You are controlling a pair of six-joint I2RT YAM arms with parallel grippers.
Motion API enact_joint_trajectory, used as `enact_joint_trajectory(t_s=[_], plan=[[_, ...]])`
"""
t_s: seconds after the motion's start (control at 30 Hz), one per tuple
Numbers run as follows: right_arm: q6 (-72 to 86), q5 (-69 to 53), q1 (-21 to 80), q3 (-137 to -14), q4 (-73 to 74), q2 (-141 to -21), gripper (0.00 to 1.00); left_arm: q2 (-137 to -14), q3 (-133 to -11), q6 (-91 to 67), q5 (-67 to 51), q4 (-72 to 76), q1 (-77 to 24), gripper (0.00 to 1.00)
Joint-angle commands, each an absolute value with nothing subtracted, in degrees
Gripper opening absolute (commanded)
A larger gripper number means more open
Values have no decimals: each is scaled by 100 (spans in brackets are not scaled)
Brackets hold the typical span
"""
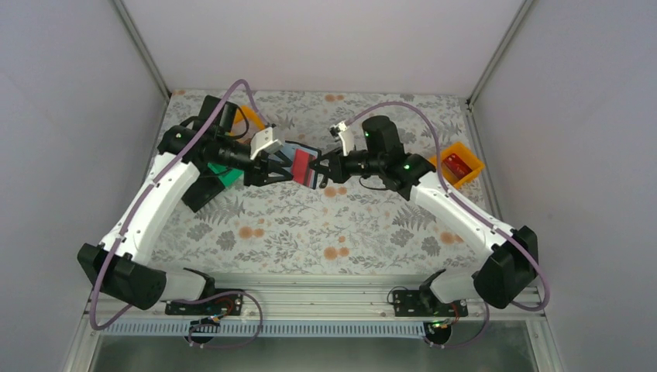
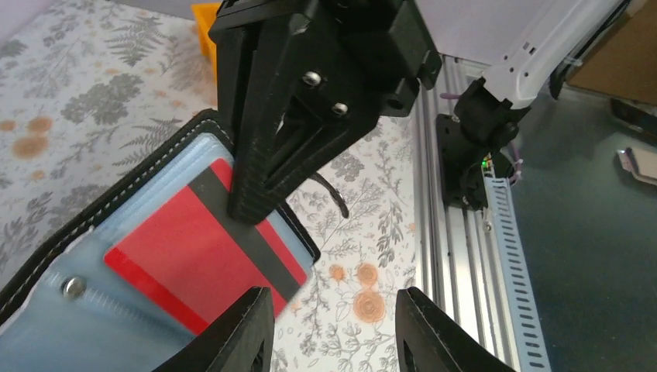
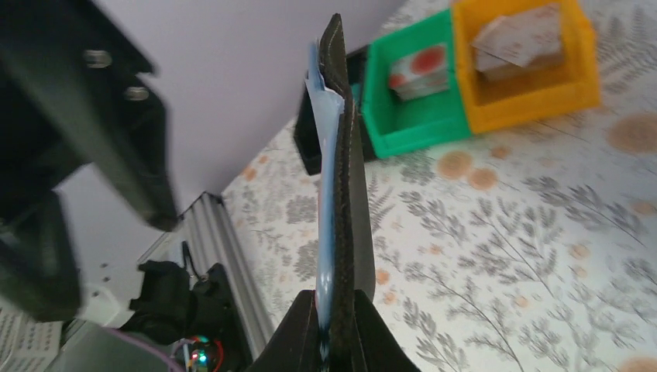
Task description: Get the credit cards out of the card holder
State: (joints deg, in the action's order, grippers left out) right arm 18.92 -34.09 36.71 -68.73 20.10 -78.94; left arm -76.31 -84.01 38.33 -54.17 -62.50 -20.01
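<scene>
At the far left of the floral bench [image 1: 310,232] a black tray [image 1: 203,192], a green tray [image 1: 227,177] and an orange tray [image 1: 249,118] sit close together, partly covered by the left arm. In the right wrist view, the green one holds a small patterned packet and the orange one a pale packet.

The left tool [image 1: 273,169] points toward the middle of the bench. In its own wrist view its fingers [image 2: 232,337] stand apart with nothing between them. The nearer finger lies in front of the lower edge of the card holder [image 1: 298,149].

The card holder is held up off the bench between the two tools and is open. Its black stitched border and pale bluish clear pockets face the left wrist camera. A red card [image 2: 186,267] with a dark stripe lies in one pocket. How far it has slid out cannot be told.

The right tool [image 1: 319,169] is clamped on the holder's edge. Its own camera shows the holder edge-on, upright, pinched between the two fingertips.

Well to the right, a second orange tray [image 1: 472,167] holds a red box [image 1: 455,163].
</scene>
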Motion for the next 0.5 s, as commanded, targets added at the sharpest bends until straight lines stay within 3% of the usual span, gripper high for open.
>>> enact_joint_trajectory(t_s=[0.0,0.33,0.47], plan=[[1557,-4219,3824,-6738,1252,-7570,4,-7541,-8308,3639,-6038,-5750,-1915,40],[1151,-4852,3911,-6594,1070,-7320,4,-7663,-7903,3612,-5838,-5617,-1669,38],[946,-5185,3911,-6526,912,-7213,4,-7613,-7795,3911,-6432,-5828,-1632,39]])
